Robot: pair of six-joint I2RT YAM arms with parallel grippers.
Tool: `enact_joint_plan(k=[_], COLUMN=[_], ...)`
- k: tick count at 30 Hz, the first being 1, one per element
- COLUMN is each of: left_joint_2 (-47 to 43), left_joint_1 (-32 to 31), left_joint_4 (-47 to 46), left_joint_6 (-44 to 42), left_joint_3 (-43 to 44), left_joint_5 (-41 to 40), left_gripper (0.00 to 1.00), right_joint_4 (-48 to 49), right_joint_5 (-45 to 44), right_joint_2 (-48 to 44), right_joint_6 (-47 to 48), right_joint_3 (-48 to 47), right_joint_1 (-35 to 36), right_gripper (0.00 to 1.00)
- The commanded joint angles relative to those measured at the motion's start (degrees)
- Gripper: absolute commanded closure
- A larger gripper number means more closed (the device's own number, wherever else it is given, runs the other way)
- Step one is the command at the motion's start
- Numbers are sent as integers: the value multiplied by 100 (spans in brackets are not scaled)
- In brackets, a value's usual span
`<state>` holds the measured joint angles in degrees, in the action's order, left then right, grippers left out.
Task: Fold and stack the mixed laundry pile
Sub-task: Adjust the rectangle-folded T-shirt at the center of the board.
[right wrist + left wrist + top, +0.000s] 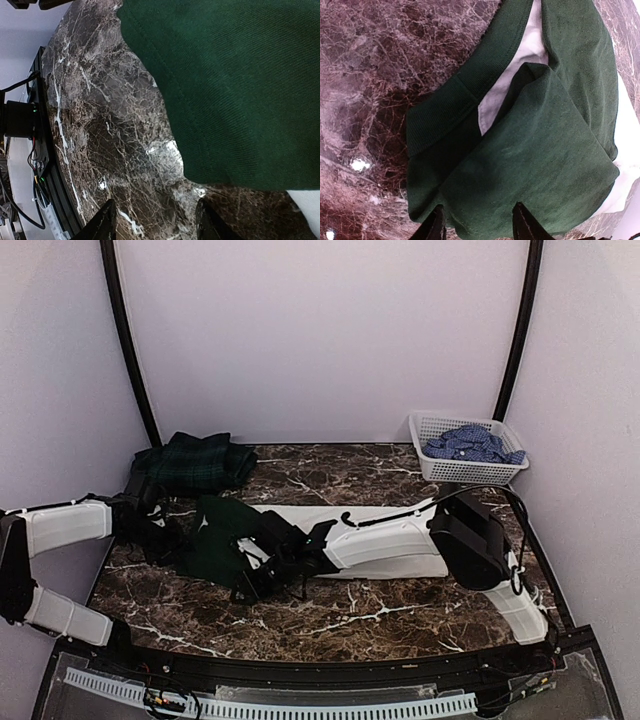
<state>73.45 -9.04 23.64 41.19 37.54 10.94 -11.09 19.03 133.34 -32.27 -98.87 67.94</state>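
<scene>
While the right claw (156, 203) gapes over glossy veined marble (100, 125), the left claw (479, 210) straddles the cream garment's (535, 150) rumpled green knit, grip unclear.

The left arm (65, 525) folds in from the table's (400, 615) left edge with its forearm level. The left gripper (478, 209) sits low, its fingers (436, 225) parted. The right arm (390, 540) stretches from the near right corner leftward across the middle. The right gripper (155, 204) is low toward the near left, its jaws also apart.
</scene>
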Motion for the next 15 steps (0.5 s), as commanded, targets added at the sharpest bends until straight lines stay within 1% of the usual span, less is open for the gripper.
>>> enact_joint_plan(k=[1, 4, 7, 9, 11, 15], left_joint_2=[-220, -211, -185, -154, -128, -139], left_joint_1=[124, 163, 181, 184, 194, 195], left_joint_4=[52, 37, -42, -98, -136, -144], left_joint_6=[-39, -42, -23, -9, 2, -7], left_joint_3=[-105, -119, -178, -219, -228, -221], left_joint_5=[-47, 4, 90, 119, 150, 160], left_gripper=[55, 55, 56, 56, 57, 57], right_joint_4=[245, 167, 215, 46, -163, -296], right_joint_5=[-266, -409, -517, -659, -870, -1268], right_joint_2=[301, 421, 418, 420, 362, 105], right_joint_6=[-134, -157, -253, -319, -420, -687], right_joint_3=[-360, -510, -431, -446, -460, -146], right_joint_1=[57, 49, 11, 5, 8, 33], right_gripper=[50, 52, 55, 56, 53, 50])
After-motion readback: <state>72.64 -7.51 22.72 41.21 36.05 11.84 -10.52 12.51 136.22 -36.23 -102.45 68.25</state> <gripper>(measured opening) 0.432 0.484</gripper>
